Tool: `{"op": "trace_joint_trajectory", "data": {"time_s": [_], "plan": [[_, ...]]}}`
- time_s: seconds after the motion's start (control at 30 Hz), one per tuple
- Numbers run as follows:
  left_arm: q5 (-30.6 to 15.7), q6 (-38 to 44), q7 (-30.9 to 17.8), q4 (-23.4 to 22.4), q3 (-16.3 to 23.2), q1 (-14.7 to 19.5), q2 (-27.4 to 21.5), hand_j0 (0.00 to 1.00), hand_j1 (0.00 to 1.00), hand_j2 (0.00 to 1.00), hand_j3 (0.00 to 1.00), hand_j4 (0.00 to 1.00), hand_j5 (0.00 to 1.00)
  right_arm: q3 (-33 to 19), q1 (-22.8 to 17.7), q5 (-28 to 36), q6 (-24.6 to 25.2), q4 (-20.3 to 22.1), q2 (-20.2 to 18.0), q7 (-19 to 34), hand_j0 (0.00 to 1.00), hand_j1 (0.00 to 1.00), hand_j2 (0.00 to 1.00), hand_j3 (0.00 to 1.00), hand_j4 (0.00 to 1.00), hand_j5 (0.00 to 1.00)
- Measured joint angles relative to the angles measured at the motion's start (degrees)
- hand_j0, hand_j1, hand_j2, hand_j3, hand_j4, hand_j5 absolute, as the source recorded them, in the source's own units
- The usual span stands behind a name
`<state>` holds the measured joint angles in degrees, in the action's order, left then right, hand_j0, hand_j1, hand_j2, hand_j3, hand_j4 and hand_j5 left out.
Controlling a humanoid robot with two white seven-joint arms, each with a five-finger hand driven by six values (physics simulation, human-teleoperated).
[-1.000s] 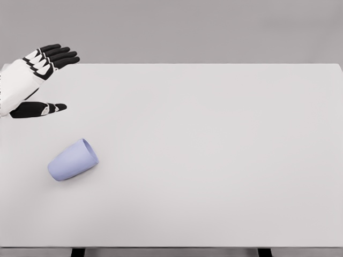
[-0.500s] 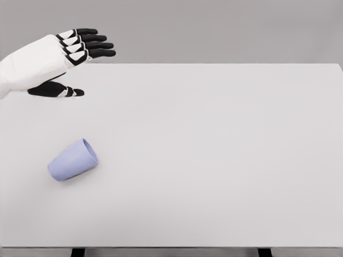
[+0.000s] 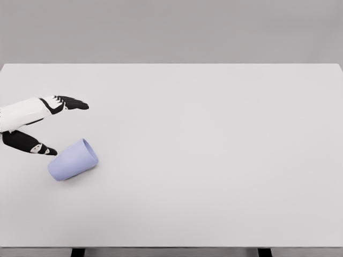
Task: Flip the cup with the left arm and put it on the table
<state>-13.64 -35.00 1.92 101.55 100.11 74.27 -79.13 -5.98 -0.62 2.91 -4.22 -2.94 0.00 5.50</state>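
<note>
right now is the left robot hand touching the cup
Cannot tell. In the head view the left robot hand is open just above-left of the cup lying on its side; its thumb tip ends right at the cup's edge, with no plain gap or contact.

Bright, even, diffuse light — no glare; faint soft shadow under the cup [image 3: 73, 160]; slightly soft render, no edge distortion.

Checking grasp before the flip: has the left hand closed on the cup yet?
No, the left hand is open beside the cup, which lies on its side.
</note>
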Motion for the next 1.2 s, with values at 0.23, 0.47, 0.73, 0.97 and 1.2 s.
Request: {"op": "trace_joint_trajectory", "data": {"time_s": [0.23,0.47,0.73,0.97,1.2], "plan": [[-0.30,0.00,0.02,0.00,1.50,-1.32,1.12,1.00,1.00,1.00,1.00,1.00,1.00,0.00,0.00,0.00,0.00,0.00,0.00,0.01,1.00,1.00,1.00,1.00,1.00,1.00],[0.25,0.00,0.01,-0.03,-0.35,-1.96,-0.20,0.95,0.95,0.95,0.95,0.95,0.95,0.00,0.00,-0.01,0.00,-0.01,0.00,0.01,1.00,1.00,1.00,1.00,1.00,1.00],[-8.07,0.00,0.45,0.21,-0.72,-3.69,2.34,0.99,0.99,0.99,0.99,0.99,0.99,0.00,0.00,-0.01,0.00,-0.02,0.00,0.02,1.00,1.00,1.00,1.00,1.00,1.00],[-14.96,11.44,0.58,0.33,-0.76,-3.69,4.72,0.99,0.99,0.99,0.99,0.99,0.99,0.00,0.00,-0.01,0.00,0.00,0.00,0.02,1.00,1.00,1.00,1.00,1.00,1.00],[-17.95,17.37,0.31,0.58,-0.58,-4.66,5.60,0.99,0.99,0.99,0.99,0.99,0.99,0.00,0.00,0.00,0.00,-0.01,0.00,0.01,1.00,1.00,1.00,1.00,1.00,1.00]]}}
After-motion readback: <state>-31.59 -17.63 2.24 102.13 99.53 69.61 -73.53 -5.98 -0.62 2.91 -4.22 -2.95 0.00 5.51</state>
